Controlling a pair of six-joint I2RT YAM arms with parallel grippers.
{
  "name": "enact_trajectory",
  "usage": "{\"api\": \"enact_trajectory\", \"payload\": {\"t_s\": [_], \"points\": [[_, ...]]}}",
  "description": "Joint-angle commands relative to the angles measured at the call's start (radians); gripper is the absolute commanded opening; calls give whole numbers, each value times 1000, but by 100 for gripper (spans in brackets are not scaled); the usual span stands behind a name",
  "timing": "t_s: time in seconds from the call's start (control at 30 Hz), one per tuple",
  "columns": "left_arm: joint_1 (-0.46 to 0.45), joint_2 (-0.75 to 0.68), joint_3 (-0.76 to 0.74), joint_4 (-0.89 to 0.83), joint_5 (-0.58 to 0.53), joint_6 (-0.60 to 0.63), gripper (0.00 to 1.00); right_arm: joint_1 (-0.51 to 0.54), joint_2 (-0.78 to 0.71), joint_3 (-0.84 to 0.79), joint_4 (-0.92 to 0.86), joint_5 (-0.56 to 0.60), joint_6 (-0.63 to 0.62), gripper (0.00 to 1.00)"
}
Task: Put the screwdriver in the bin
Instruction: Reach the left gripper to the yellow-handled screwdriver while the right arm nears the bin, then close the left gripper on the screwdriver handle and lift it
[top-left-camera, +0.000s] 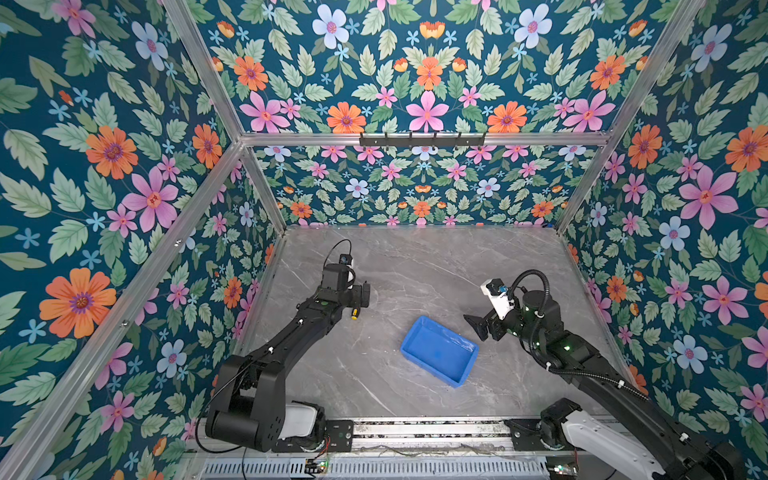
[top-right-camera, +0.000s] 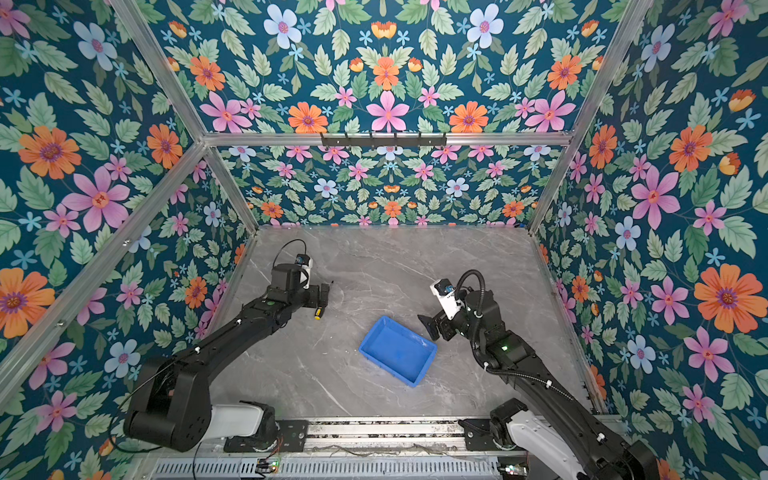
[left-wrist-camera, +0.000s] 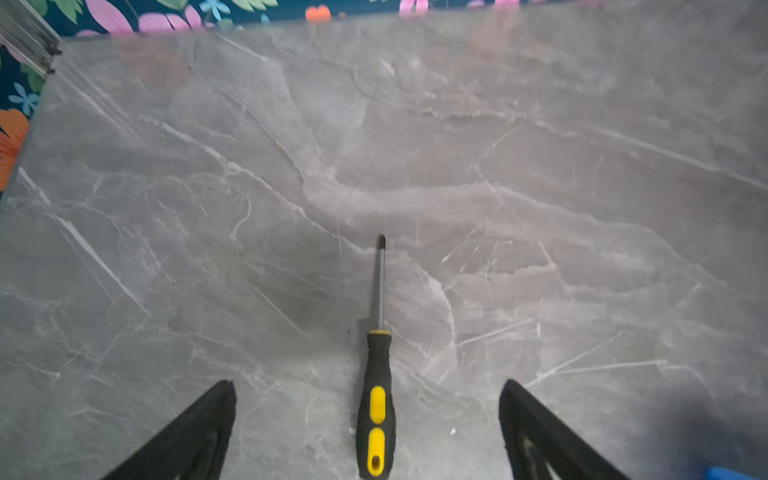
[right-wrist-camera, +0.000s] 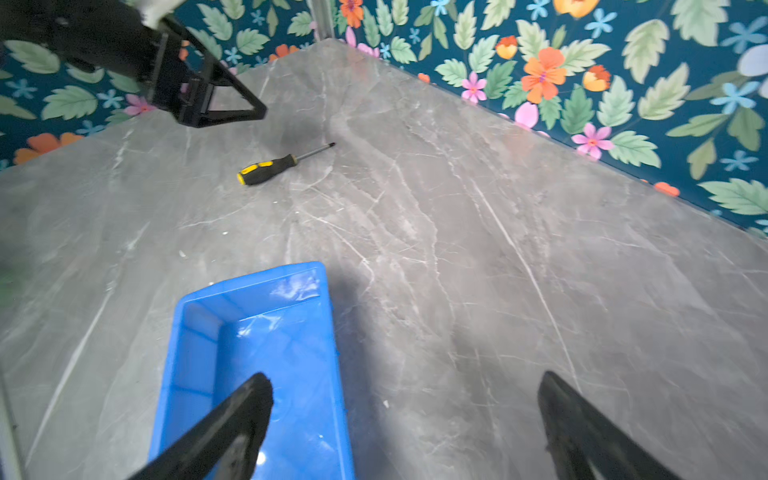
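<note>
Your job was only just starting here. The screwdriver (left-wrist-camera: 377, 399) lay flat on the desk (left-wrist-camera: 540, 208), well apart from the blue bin (top-left-camera: 439, 351), and the bin had nothing in it. Your left claw (left-wrist-camera: 368, 388) hung over the handle with its two sides wide apart, one on each side, not touching it. Your right claw (right-wrist-camera: 405, 380) was wide apart too, by the bin, holding nothing. You had yet to grab, lift, carry and drop.
</note>
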Motion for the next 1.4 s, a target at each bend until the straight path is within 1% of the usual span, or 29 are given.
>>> {"api": "enact_trajectory", "payload": {"t_s": [0.0, 0.23, 0.37, 0.43, 0.53, 0.63, 0.8, 0.93, 1.1, 1.2, 1.3, 1.33, 1.37], "points": [[0, 54, 42, -129, -7, 21, 100, 69, 20, 19, -5, 41, -2, 99], [-2, 231, 179, -286, -65, 13, 100, 212, 102, 73, 55, 93, 21, 99], [-2, 316, 246, -341, -74, 6, 100, 266, 158, 112, 87, 99, 35, 99], [-2, 351, 275, -367, -79, -2, 97, 286, 183, 129, 102, 99, 39, 99], [-5, 394, 310, -398, -82, -9, 89, 302, 212, 145, 112, 95, 46, 99], [-9, 427, 331, -419, -86, -10, 83, 304, 223, 149, 121, 92, 55, 99], [-16, 465, 353, -457, -88, -20, 76, 304, 223, 152, 108, 95, 52, 99], [-21, 476, 347, -467, -85, -26, 59, 304, 217, 150, 101, 101, 55, 99], [-23, 476, 342, -465, -74, -42, 44, 304, 211, 145, 101, 103, 64, 99], [-26, 478, 340, -465, -68, -50, 31, 304, 207, 144, 97, 104, 66, 99], [-29, 478, 340, -465, -65, -56, 15, 304, 201, 140, 94, 107, 70, 99], [-28, 477, 338, -464, -64, -59, 12, 304, 199, 139, 94, 108, 71, 99], [-30, 476, 337, -464, -62, -62, 12, 304, 196, 137, 93, 109, 73, 99]]}}
